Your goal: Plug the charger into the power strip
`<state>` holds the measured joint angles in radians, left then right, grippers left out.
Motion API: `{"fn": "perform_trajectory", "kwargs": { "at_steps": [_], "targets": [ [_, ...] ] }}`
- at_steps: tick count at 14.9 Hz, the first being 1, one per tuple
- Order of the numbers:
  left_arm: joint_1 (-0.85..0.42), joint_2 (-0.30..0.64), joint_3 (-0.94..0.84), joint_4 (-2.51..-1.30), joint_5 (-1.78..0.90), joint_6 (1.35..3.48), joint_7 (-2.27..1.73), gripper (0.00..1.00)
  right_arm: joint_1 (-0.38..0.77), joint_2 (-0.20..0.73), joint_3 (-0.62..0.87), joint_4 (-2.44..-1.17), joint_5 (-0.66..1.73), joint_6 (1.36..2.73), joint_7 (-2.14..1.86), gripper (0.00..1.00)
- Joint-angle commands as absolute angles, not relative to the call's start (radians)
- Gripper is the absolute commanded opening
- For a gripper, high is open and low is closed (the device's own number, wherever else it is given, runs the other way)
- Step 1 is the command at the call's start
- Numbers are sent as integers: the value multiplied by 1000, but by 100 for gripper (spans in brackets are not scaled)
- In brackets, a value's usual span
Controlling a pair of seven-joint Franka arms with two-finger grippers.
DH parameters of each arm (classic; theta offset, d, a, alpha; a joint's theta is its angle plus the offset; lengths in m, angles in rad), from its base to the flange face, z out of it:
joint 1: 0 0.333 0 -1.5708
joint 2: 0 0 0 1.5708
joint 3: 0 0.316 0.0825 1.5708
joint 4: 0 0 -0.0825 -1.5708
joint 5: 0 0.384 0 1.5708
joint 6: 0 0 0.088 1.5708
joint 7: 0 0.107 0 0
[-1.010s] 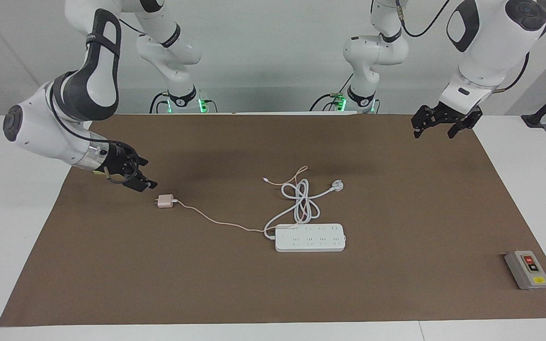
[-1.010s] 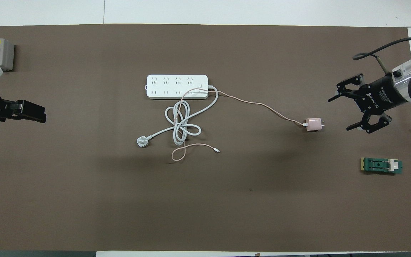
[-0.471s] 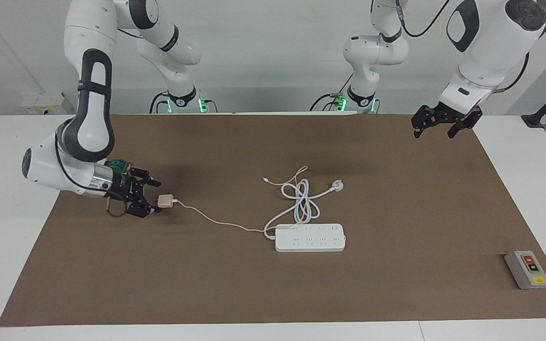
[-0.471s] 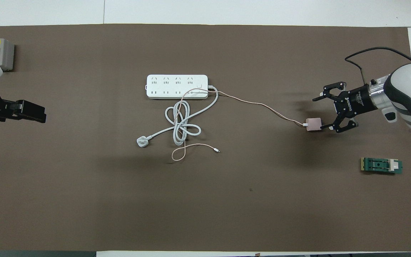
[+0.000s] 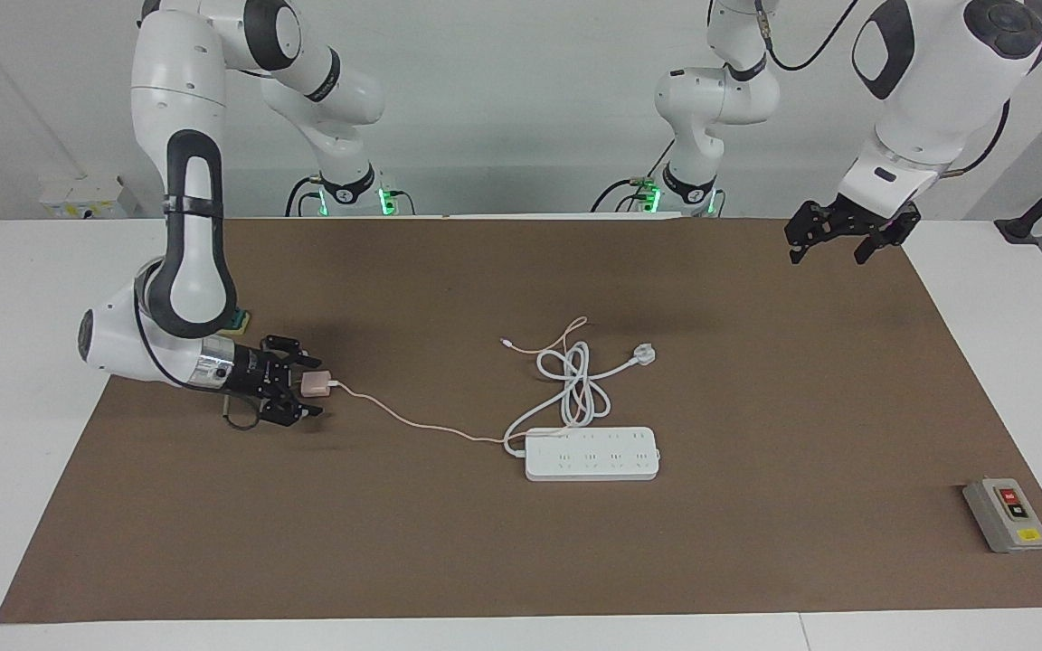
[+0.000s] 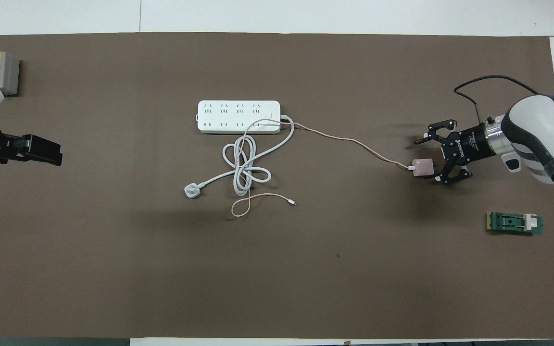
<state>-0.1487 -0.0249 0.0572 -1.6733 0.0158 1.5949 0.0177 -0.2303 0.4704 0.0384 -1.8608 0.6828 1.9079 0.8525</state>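
Wide bare stretches of the brown mat (image 6: pixel 277 278) are lying open along the bottom of the overhead view and across its upper middle. At centre, the power strip (image 6: pixel 238 116) and its looping white cord (image 6: pixel 245 166) are blocking low passes. The pink cable (image 6: pixel 354 142) is trailing rightward to the charger (image 6: pixel 422 167). A green block (image 6: pixel 514 223) is occupying the lower right, a grey box (image 6: pixel 1 72) the upper left.

White table (image 5: pixel 14 380) — brown mat (image 5: pixel 756 542) bearing power strip (image 5: pixel 592 454), charger (image 5: pixel 314 384).
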Motion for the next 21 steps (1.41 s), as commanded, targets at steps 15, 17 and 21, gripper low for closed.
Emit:
{"fn": "perform_trajectory", "kwargs": {
  "at_steps": [15, 17, 21],
  "targets": [
    [-98, 64, 58, -1755, -558, 1750, 139, 100, -250, 451, 48, -1919, 723, 1973, 726, 0],
    [-103, 124, 55, -1788, -778, 1792, 300, 100, -235, 439, 48, -1860, 718, 1898, 776, 0],
    [-141, 179, 52, -1888, -1107, 1802, 385, 100, -134, 404, 51, -1709, 712, 1787, 987, 0]
  ]
}}
